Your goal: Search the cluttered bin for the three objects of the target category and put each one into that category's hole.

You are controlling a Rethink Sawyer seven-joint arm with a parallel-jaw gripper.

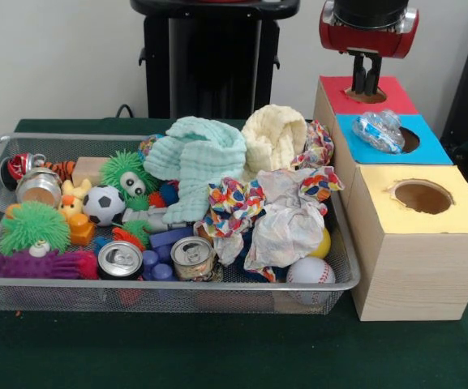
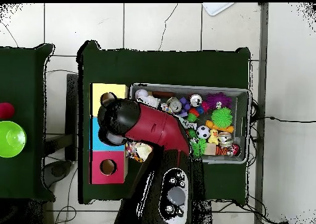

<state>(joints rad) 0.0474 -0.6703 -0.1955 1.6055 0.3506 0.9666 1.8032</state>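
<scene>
One crushed clear bottle with a blue label (image 1: 379,130) lies on the blue top of the wooden box (image 1: 428,150), against the left edge of that top's hole (image 1: 410,139). My gripper (image 1: 367,81) hangs above and behind it, nearly closed and empty, in front of the red top (image 1: 396,96). The silver wire-mesh bin (image 1: 169,285) sits left of the box, full of toys; no other bottle shows in it. In the overhead view my arm (image 2: 148,126) covers the blue top and part of the bin (image 2: 191,87).
The box also has a yellow top with a hole (image 1: 422,197). In the bin lie a mint cloth (image 1: 197,158), a cream cloth (image 1: 274,138), patterned rags (image 1: 286,215), silver cans (image 1: 120,259), a soccer ball (image 1: 104,204) and a baseball (image 1: 310,271).
</scene>
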